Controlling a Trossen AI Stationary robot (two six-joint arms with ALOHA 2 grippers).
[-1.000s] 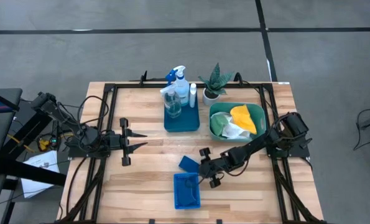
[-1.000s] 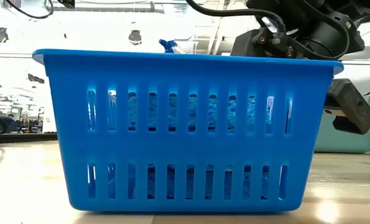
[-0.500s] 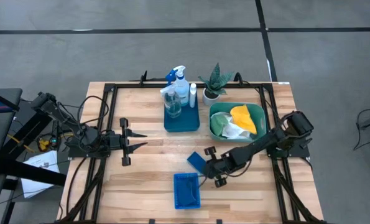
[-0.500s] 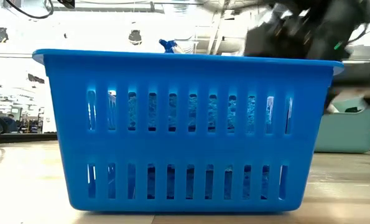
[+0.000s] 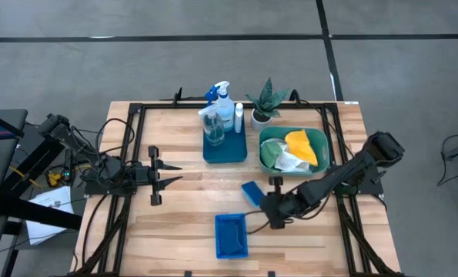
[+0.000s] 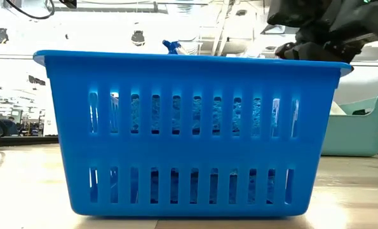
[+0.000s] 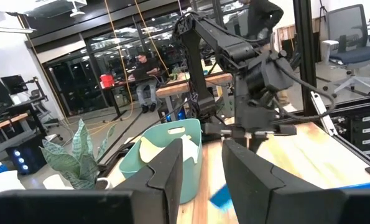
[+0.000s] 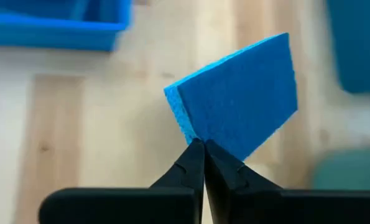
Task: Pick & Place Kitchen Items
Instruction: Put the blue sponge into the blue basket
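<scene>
My right gripper (image 5: 261, 199) is shut on a small blue square sponge (image 5: 251, 192) just beyond the far right corner of the blue slotted basket (image 5: 231, 235); the sponge is in the middle of the right wrist view (image 8: 240, 102). Whether the sponge is clear of the table does not show. My left gripper (image 5: 172, 175) is open and empty at the table's left middle. The spray bottle and other bottles (image 5: 222, 115) stand in a blue tray (image 5: 225, 149). Yellow, white and green cloths (image 5: 294, 150) lie in the teal tub (image 5: 322, 150). My right gripper pinches one corner of the sponge (image 8: 194, 134) between its two fingertips, by the two broad faces. The fingers come at it from the table's right side. The sponge stands out beyond the fingertips, tilted, a broad face toward the wrist camera.
A potted green plant (image 5: 265, 104) stands behind the tub. The blue basket (image 6: 192, 133) fills the low view, with my right arm (image 6: 316, 25) above its right rim. Black frame rails (image 5: 136, 154) run along the table's edges. People sit at desks in the room behind.
My right gripper has carried the sponge from beside the basket's far edge toward the table's right edge and a little toward the far edge, and has shut on it. The basket has stayed where it was.
</scene>
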